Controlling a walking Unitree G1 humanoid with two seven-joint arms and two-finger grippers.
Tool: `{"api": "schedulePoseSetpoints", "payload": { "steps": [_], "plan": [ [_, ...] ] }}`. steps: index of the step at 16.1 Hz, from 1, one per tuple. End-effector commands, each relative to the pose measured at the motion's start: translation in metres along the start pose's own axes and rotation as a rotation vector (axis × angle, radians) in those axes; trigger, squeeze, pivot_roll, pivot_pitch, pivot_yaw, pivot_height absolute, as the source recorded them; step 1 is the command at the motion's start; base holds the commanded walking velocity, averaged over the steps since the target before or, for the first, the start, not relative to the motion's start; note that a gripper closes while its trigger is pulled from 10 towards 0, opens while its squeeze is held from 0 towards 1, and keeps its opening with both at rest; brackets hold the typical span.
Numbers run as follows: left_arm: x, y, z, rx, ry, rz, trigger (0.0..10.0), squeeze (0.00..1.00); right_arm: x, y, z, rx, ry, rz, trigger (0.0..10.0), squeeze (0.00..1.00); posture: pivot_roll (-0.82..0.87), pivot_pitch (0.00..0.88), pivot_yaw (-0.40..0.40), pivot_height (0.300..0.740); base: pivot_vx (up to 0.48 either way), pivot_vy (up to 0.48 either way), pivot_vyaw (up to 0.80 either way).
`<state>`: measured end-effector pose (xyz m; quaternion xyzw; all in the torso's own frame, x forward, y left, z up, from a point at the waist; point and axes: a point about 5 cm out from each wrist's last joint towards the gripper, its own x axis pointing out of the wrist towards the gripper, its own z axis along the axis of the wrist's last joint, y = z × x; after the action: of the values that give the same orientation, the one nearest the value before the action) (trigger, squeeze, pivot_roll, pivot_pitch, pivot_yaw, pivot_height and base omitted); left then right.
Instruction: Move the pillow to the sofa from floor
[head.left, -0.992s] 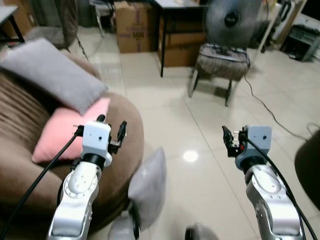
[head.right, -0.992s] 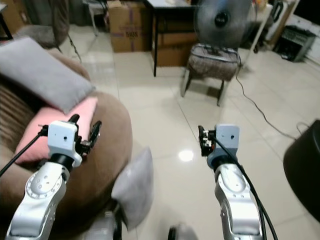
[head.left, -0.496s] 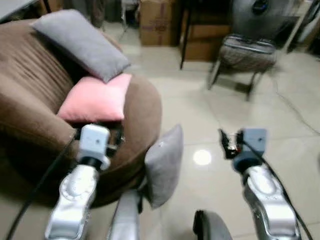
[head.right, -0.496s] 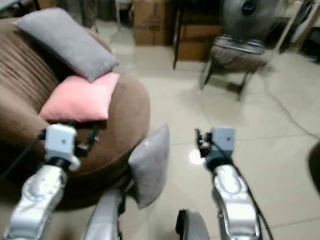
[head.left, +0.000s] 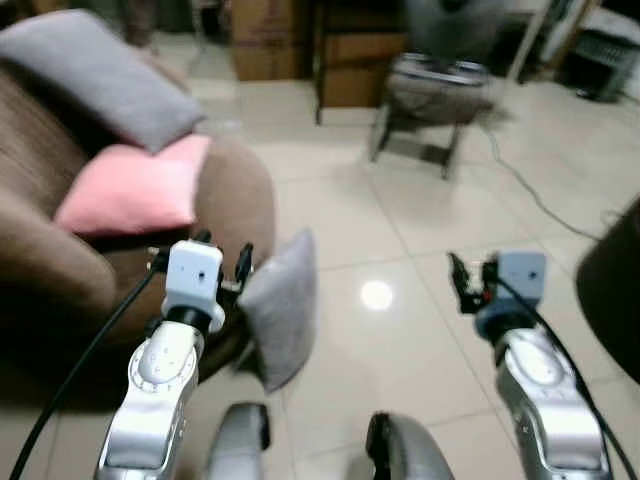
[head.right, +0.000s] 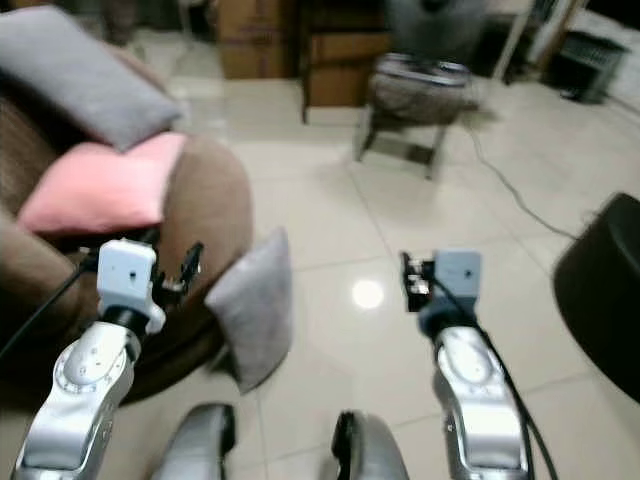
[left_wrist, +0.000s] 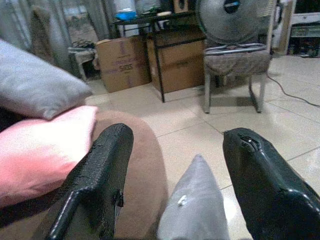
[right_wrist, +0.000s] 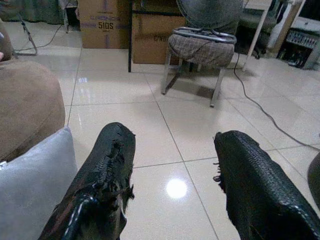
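The whole head view is soft with motion blur, worst toward twelve o'clock, where the fan (head.left: 450, 25) and the chair (head.left: 432, 85) beneath it smear together. The brown sofa (head.left: 60, 270) runs off the edge at nine o'clock, and so does the grey cushion (head.left: 90, 85) lying on it. The left gripper (head.left: 222, 262) covers one edge of the grey pillow (head.left: 280, 310) on the floor. A dark rounded object (head.right: 605, 290) at three o'clock is cut off, too little showing to name it.
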<state>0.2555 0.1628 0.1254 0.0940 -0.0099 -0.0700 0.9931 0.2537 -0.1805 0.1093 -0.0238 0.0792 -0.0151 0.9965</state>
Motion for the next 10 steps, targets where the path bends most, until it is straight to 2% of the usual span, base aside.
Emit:
{"api": "schedulePoseSetpoints", "payload": {
  "steps": [1,2,4,10],
  "plan": [
    [0.0005,0.0008,0.0014,0.012,-0.005,0.005,10.0,0.00,0.0003,-0.0023,0.0020,0.000,0.000,-0.006,10.0,0.00,0.04,0.000,-0.026,0.611,0.000,0.000,0.00],
    [0.0006,0.0008,0.0016,0.013,-0.007,0.004,10.0,0.00,0.0003,-0.0025,0.0011,0.004,0.006,-0.009,10.0,0.00,0.04,0.000,-0.026,0.611,0.000,0.000,0.00],
    [0.0008,0.0014,0.0020,0.014,-0.011,0.006,10.0,0.00,0.0002,-0.0032,0.0006,0.013,0.012,-0.012,10.0,0.00,0.04,0.000,-0.026,0.611,0.000,0.000,-0.80],
    [0.0007,0.0028,0.0016,0.018,-0.009,0.018,10.0,0.00,0.0013,-0.0018,0.0021,-0.007,0.005,-0.002,10.0,0.00,0.04,0.000,-0.026,0.611,0.271,0.000,0.00]
  ]
}}
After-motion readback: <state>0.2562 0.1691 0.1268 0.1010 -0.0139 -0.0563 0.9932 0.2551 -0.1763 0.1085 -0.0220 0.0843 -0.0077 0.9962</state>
